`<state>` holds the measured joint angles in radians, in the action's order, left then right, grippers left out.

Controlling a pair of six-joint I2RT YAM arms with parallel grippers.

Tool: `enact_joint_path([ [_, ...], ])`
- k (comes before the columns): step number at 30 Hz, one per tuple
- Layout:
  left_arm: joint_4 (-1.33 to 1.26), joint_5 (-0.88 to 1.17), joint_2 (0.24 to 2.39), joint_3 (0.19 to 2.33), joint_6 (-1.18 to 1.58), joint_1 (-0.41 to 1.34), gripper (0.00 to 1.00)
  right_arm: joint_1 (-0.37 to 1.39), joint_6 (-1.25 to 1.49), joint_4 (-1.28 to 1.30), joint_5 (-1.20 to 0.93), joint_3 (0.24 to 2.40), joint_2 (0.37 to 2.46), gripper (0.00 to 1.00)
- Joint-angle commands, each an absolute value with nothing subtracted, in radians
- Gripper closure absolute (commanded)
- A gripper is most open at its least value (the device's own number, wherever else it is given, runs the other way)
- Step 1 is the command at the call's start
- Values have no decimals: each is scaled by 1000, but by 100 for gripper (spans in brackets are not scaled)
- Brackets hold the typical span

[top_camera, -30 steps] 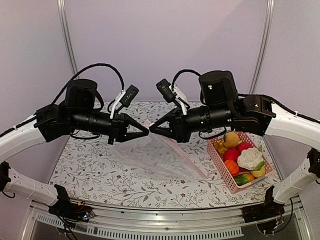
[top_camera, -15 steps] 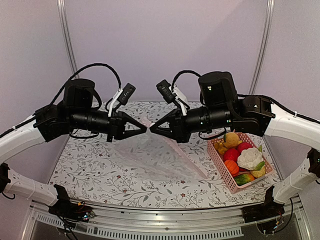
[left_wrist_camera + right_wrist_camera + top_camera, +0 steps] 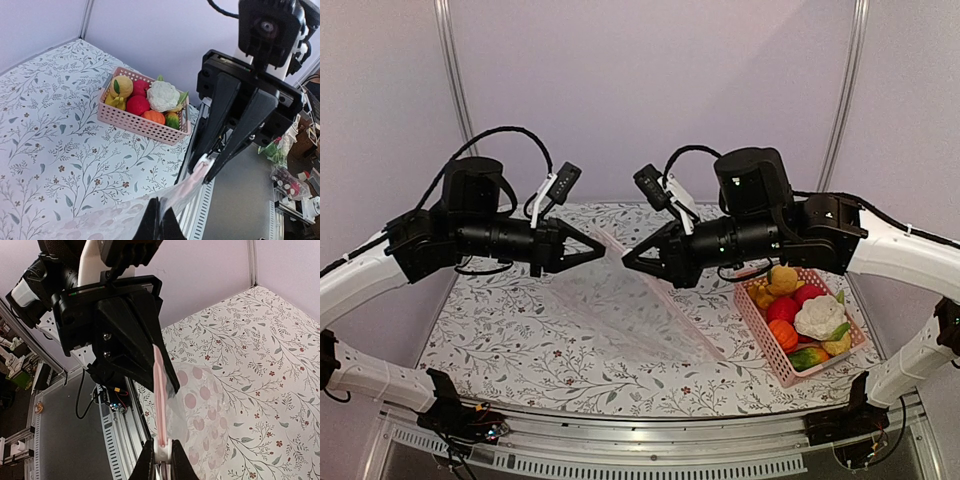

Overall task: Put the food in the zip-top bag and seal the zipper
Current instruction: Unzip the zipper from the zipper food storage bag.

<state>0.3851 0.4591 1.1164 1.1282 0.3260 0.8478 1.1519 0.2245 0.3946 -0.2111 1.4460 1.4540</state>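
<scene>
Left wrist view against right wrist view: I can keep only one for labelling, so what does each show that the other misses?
Only the left wrist shows the pink basket with the food in it. Only the right wrist shows the zipper as one long pink line running from its own fingers up to the left gripper. Both show the clear zip-top bag hanging over the floral table.

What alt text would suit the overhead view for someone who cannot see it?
The left arm and right arm face each other above a floral table, shut jaws pinching a clear zip-top bag that drapes down between them. A pink basket of toy fruits and vegetables sits to the right.
</scene>
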Motion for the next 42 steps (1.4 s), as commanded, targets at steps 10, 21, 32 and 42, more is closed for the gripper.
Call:
enact_joint_path([
  [10, 388, 390, 1078, 1102, 358, 780, 100, 1155, 234, 436, -189, 1403, 1414, 99],
  [21, 390, 374, 1063, 1094, 372, 748, 100, 1154, 249, 436, -173, 1365, 1396, 99],
  [32, 392, 364, 1048, 1091, 387, 711, 100, 1154, 264, 436, -148, 1325, 1372, 100],
  [42, 406, 357, 1031, 1088, 396, 672, 100, 1155, 280, 434, -129, 1286, 1349, 100],
])
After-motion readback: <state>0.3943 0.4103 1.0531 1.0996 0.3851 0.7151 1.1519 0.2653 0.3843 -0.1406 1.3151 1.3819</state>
